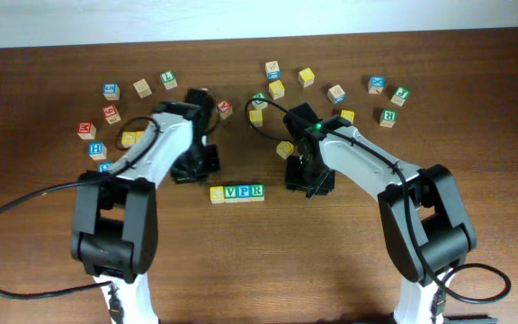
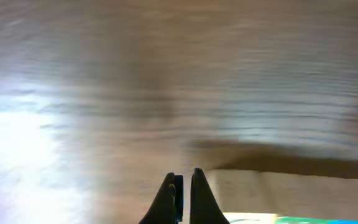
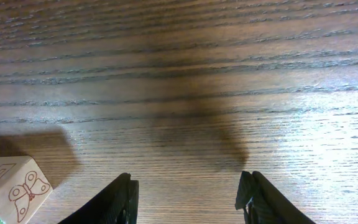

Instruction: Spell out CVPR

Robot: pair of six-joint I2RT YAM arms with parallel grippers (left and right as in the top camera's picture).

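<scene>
Closest, my left gripper (image 2: pixel 182 190) has its tips drawn almost together, only a thin slit between them, holding nothing. My right gripper (image 3: pixel 188 193) is spread wide and empty, with a butterfly block (image 3: pixel 14 190) near one tip. Between both grippers the row (image 1: pixel 236 193) sits on the table (image 1: pixel 331 261): a yellow block, then V, P, R. Loose blocks (image 1: pixel 277 88) lie scattered beyond.

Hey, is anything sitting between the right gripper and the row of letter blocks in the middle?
Nothing visible. In the overhead view, only bare table lies between the right gripper and the R end of the block row.
</scene>
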